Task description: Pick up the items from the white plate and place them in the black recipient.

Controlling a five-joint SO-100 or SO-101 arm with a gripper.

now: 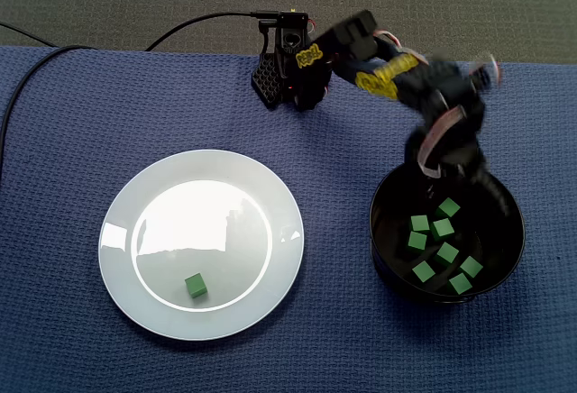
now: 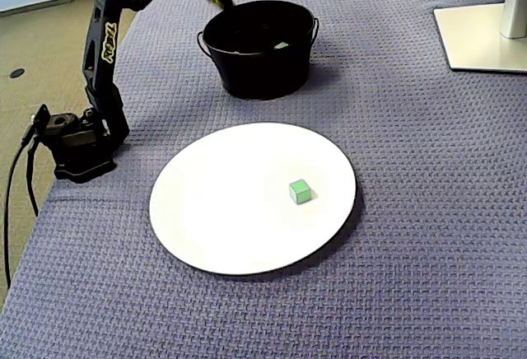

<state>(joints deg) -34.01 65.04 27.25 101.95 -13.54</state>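
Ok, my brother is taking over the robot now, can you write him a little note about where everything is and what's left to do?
Fingers: over the black bucket, open.
Things: one green cube lies on the white plate. Several green cubes lie in the bucket.
Done: most cubes are in the bucket.
Left: pick the last cube off the plate and drop it in the bucket.

Blk arm (image 1: 359,40) w/ yellow markings (image 1: 388,76), red/white wires (image 1: 435,143); blk cable (image 1: 198,22) at base (image 2: 78,146).
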